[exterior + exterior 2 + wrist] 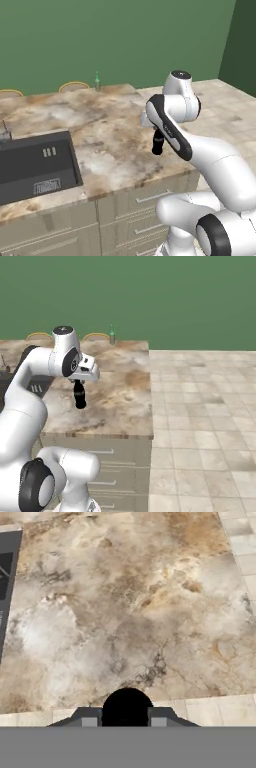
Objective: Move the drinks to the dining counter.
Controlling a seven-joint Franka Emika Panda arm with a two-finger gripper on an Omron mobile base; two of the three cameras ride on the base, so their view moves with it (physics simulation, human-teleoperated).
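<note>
Clamped between the two fingers of the claw (124, 722), the black cola-style bottle (79, 395) hangs upright beneath the hand, clear of the tabletop (112, 135). In the hand view its round dark top (127, 706) sits directly between the finger tips, which indicates a centred grip.

Judged procedure for the step in hand:
- Keep the bottle vertical during transport; a slim bottle held near its neck is likely to swing if the arm moves abruptly.
- Lower it until the base meets the stone before parting the fingers.
- Choose a set-down spot well inside the edge. The slab's near edge and its corner toward the tiled floor (200, 406) both lie close to the claw.

The green glass bottle (97, 81) stands upright far beyond the claw, at the slab's far edge, just beside one of the round tan stool seats (74, 86). This marks the slab as the dining counter, so one drink appears delivered already. Its contents cannot be determined at this size.

The dark sink basin (35, 165) lies recessed in the slab well to the claw's left. Whether it holds anything cannot be determined.
</note>
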